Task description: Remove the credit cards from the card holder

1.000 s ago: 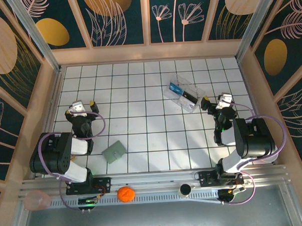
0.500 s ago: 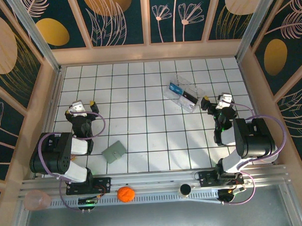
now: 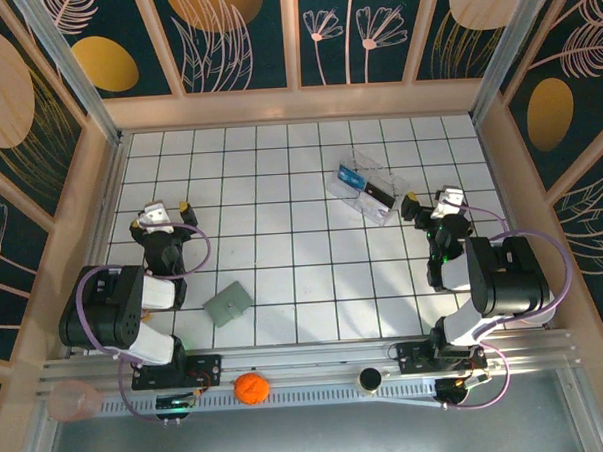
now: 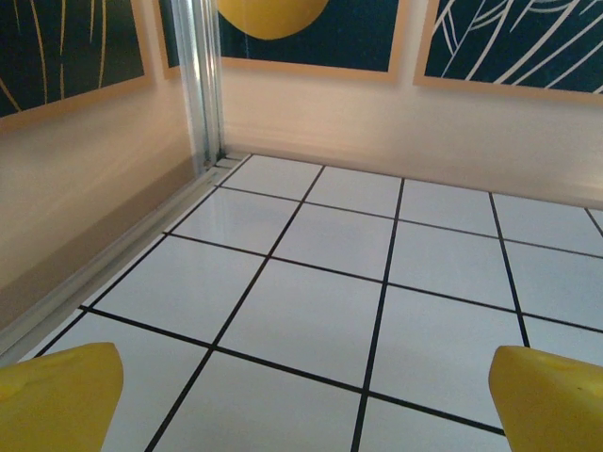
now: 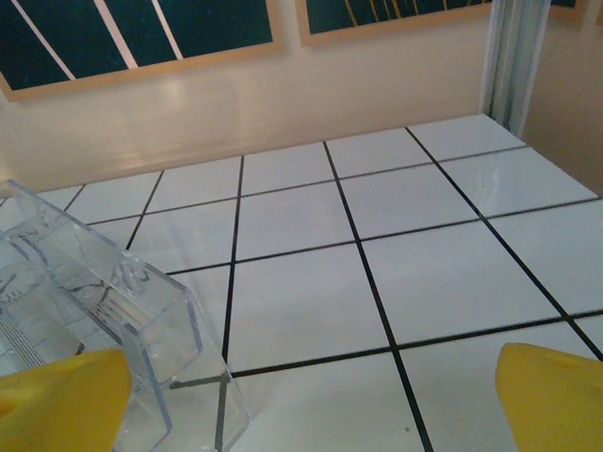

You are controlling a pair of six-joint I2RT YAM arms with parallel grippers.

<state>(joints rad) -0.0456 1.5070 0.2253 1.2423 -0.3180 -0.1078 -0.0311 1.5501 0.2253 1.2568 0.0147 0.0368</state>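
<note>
Card holder (image 3: 228, 303) flat, skewed to tile grid (image 3: 302, 248); long axis unclear, near-square.

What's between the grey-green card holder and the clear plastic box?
Bare white tiled tabletop, nothing else; the top view shows it, from the flat grey-green soft card holder to the clear plastic box.

2 black arms (image 3: 115, 306) with white segments, purple cables (image 3: 207, 252) and yellow fingertips (image 4: 57, 397).

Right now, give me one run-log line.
left gripper: open, empty | right gripper: open, empty, beside clear box | card holder: folded, untouched
</note>
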